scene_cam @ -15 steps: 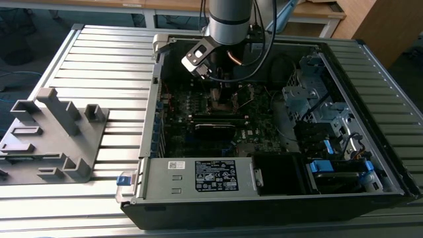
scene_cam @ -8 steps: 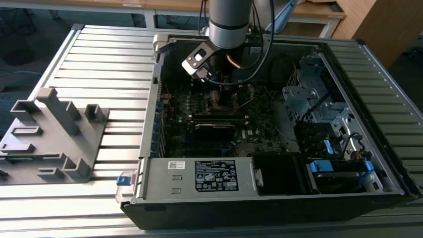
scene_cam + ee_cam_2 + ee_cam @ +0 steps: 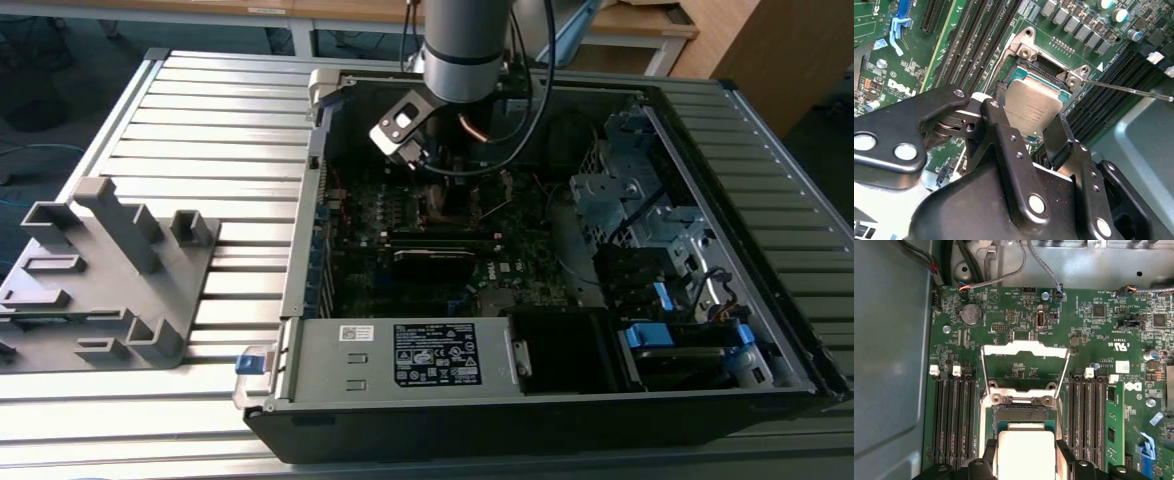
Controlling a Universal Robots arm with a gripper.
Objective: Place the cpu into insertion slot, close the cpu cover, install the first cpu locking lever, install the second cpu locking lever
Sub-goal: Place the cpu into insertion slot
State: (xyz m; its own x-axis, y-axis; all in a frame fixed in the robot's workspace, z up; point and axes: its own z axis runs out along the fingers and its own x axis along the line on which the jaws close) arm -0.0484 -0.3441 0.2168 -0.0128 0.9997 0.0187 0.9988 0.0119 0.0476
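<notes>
My gripper (image 3: pixel 1030 104) is shut on the cpu (image 3: pixel 1033 111), a flat square chip with a dull grey metal top, with one black finger (image 3: pixel 999 117) on each side of it. The chip is at the insertion slot (image 3: pixel 1024 412), whose silver rim (image 3: pixel 1074 77) shows just beyond it; I cannot tell whether it is seated. The cpu cover (image 3: pixel 1004 349), a thin silver frame, is swung open past the slot. Two thin wire locking levers (image 3: pixel 985 374) (image 3: pixel 1064 375) are raised beside the cover. In the exterior view the gripper (image 3: pixel 447 195) reaches deep into the open computer case.
Black memory slots (image 3: pixel 954 420) flank the socket, with a green memory module (image 3: pixel 1114 425) on one side. A coin battery (image 3: pixel 970 314) and cables lie beyond. The grey case wall (image 3: pixel 889 365) is close by. A grey fixture (image 3: pixel 107 270) stands on the slatted table at the exterior view's left.
</notes>
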